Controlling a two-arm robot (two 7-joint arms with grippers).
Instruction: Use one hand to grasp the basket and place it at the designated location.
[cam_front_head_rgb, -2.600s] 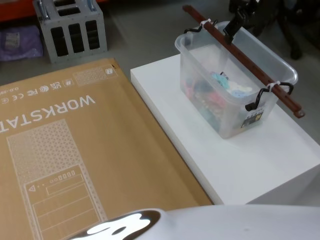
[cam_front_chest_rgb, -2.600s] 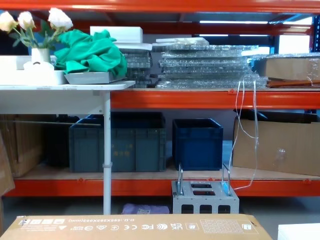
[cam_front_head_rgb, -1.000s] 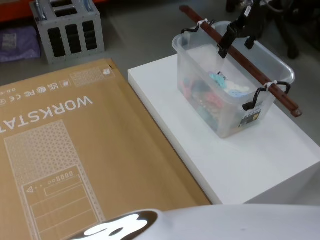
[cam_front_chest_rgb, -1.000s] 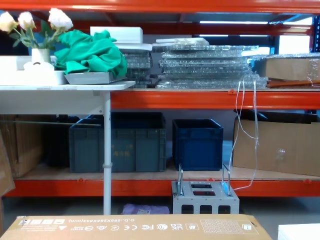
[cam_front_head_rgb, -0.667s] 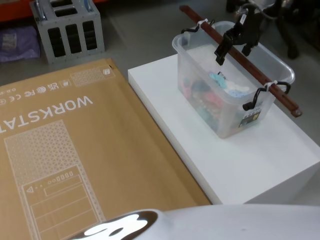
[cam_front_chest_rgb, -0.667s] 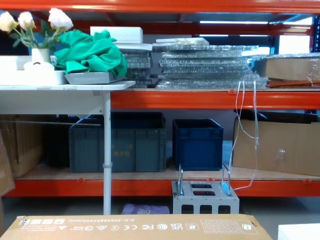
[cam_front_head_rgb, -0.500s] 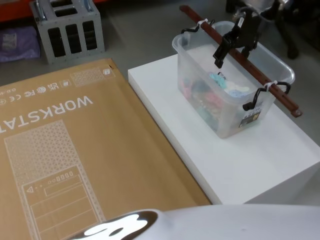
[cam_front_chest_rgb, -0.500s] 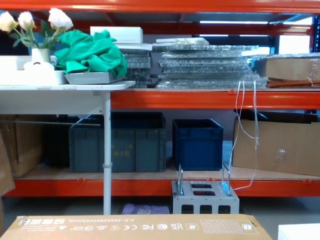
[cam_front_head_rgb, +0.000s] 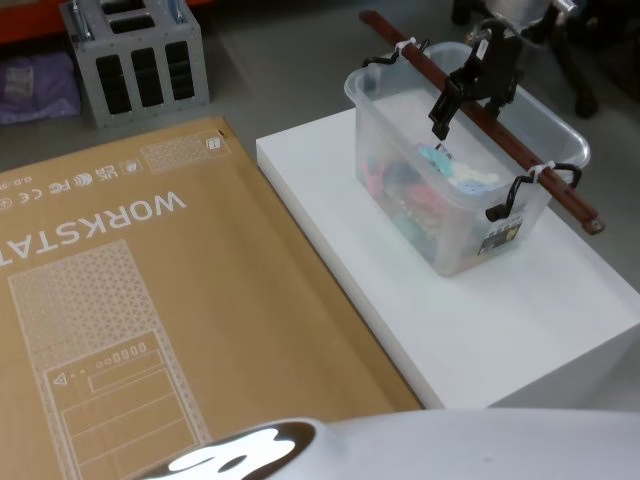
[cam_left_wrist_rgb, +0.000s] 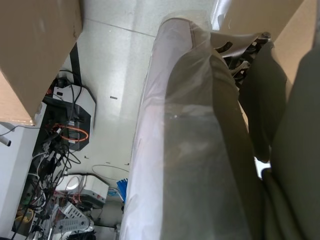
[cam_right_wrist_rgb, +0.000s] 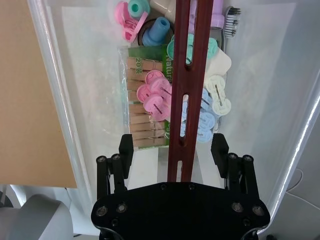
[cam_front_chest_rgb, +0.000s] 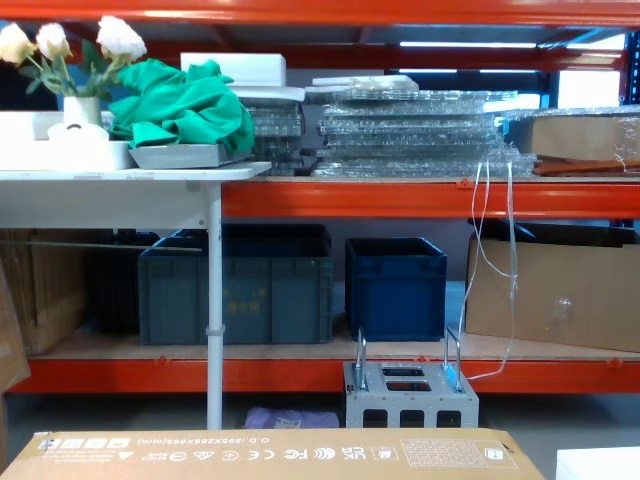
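Observation:
The basket (cam_front_head_rgb: 432, 218) is a pale translucent tub standing on a white block (cam_front_head_rgb: 480, 320). A dark red bar handle (cam_front_head_rgb: 521, 156) is tied across its rim with black hooks. My right gripper (cam_front_head_rgb: 468, 100) hangs over the middle of the bar. In the right wrist view the right gripper (cam_right_wrist_rgb: 173, 150) is open, with one finger on each side of the bar (cam_right_wrist_rgb: 182, 75) and not touching it. Clothes pegs and small plastic items (cam_right_wrist_rgb: 150, 100) lie inside the basket (cam_right_wrist_rgb: 65, 100). My left arm is parked low beside the cardboard.
A big brown cardboard carton (cam_front_head_rgb: 150, 300) lies flat to the left of the white block, its edge also in the chest view (cam_front_chest_rgb: 270, 452). A grey metal crate (cam_front_head_rgb: 140, 55) stands on the floor behind it. Orange shelving with bins (cam_front_chest_rgb: 395, 285) fills the background.
My right gripper has come forward from behind the basket and lowered over the bar handle, now straddling it. The basket has stayed put.

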